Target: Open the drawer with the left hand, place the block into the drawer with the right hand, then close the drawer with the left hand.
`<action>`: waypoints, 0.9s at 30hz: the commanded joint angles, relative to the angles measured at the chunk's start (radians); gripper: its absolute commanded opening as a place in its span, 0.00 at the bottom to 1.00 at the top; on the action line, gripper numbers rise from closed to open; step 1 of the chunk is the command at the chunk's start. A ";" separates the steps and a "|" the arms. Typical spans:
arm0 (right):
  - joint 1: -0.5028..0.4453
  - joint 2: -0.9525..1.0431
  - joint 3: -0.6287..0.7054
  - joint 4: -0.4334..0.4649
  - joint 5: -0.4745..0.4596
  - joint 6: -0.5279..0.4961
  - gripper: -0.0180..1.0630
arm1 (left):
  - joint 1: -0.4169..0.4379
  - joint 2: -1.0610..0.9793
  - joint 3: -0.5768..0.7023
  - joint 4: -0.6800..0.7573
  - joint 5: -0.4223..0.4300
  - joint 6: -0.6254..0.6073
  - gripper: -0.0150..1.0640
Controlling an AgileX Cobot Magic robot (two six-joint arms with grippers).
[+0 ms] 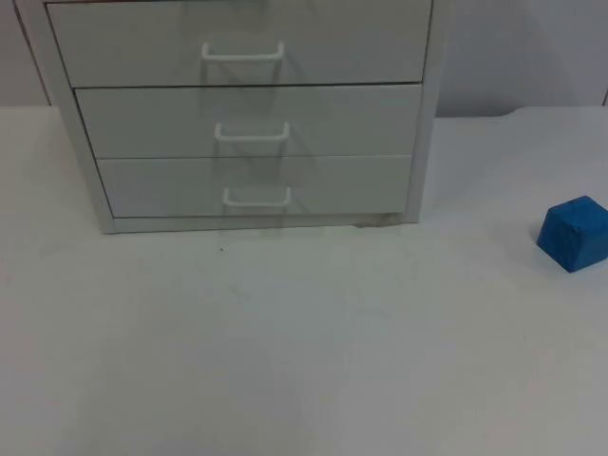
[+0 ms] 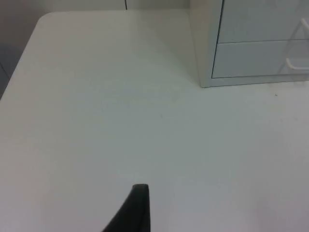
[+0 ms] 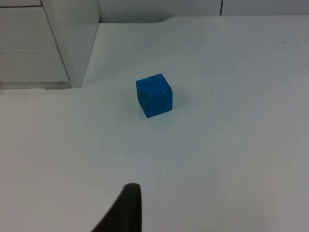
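A white cabinet (image 1: 418,142) stands at the back of the table with three drawers, all shut. Each front carries a white handle: top (image 1: 242,52), middle (image 1: 252,133), bottom (image 1: 256,197). A blue block (image 1: 575,233) rests on the table to the right of the cabinet, apart from it. My left gripper (image 2: 140,208) hovers over bare table to the left of the cabinet (image 2: 207,48), well short of the handles. My right gripper (image 3: 126,208) hangs above the table, some way short of the blue block (image 3: 154,95), with the cabinet's corner (image 3: 72,43) beyond.
The white table top (image 1: 304,342) stretches wide in front of the cabinet. Its rounded left corner (image 2: 41,19) and the grey partition wall (image 1: 522,47) behind mark the limits.
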 commanded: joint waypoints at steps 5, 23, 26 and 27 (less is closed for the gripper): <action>-0.005 0.121 -0.038 0.006 -0.068 0.001 0.99 | 0.002 0.017 -0.003 -0.003 -0.020 -0.005 0.99; -0.005 0.538 -0.043 0.000 -0.321 0.001 0.99 | 0.002 0.412 -0.080 -0.076 -0.208 0.008 0.95; -0.005 0.621 -0.043 0.000 -0.343 0.001 0.99 | 0.002 0.532 -0.107 -0.080 -0.221 0.039 0.95; -0.005 0.650 -0.043 0.000 -0.341 0.001 0.99 | 0.002 0.568 -0.116 -0.080 -0.225 0.047 0.95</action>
